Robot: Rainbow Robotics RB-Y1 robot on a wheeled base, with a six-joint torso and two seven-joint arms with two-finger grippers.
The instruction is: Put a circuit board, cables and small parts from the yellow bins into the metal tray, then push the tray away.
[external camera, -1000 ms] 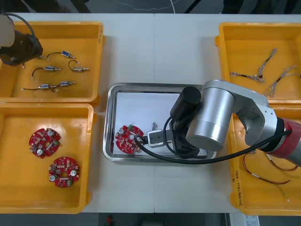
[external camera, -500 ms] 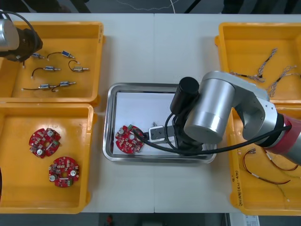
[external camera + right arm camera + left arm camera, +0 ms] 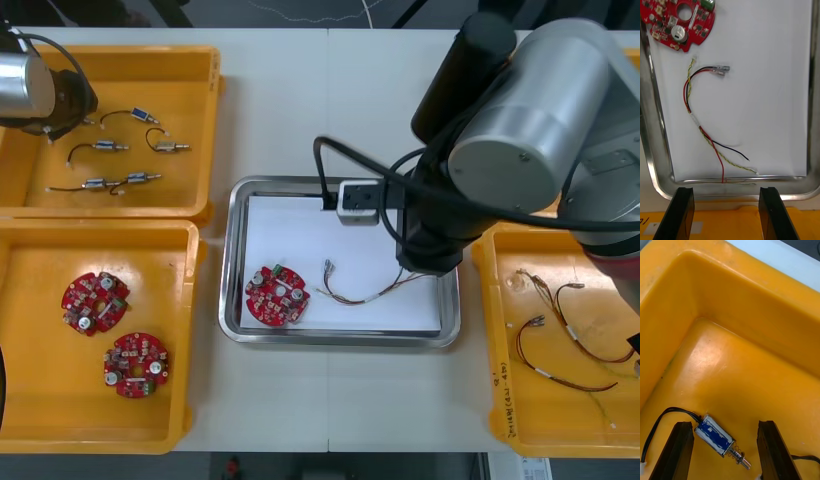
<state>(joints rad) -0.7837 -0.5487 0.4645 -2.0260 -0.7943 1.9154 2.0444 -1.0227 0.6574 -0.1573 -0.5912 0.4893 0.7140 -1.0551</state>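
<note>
1. The right end effector [image 3: 725,193] is seen hanging over the right edge of the tray [image 3: 232,260]. Its fingers [image 3: 681,202] are spread wide and nothing is held between them.
2. Just past those fingers, a cable [image 3: 696,112] of red, black and yellow strands is laid on the tray's white lining. It is touched by neither finger, and its loose ends reach the right edge.
3. A board [image 3: 276,296] is found in the tray's near-left corner, close to the cable's connector end but apart from it.
4. The tray itself is set at the middle of the surface [image 3: 330,110], between the bins.
5. Over on the other side, the left end effector [image 3: 724,424] is held low in the far-left corner of the far-left bin [image 3: 190,60]. Its fingers are parted and nothing is clamped.
6. A part [image 3: 720,440] is spotted on the bin floor between those fingers, clear of both. It has a blue body, a spring and pin, and a black lead.
7. More parts [image 3: 110,165] are scattered across that bin's middle.
8. Two more boards [image 3: 95,300] are seen lying in the near-left bin [image 3: 40,400].
9. Red and yellow cables [image 3: 560,345] are seen in the near-right bin [image 3: 500,420].
</note>
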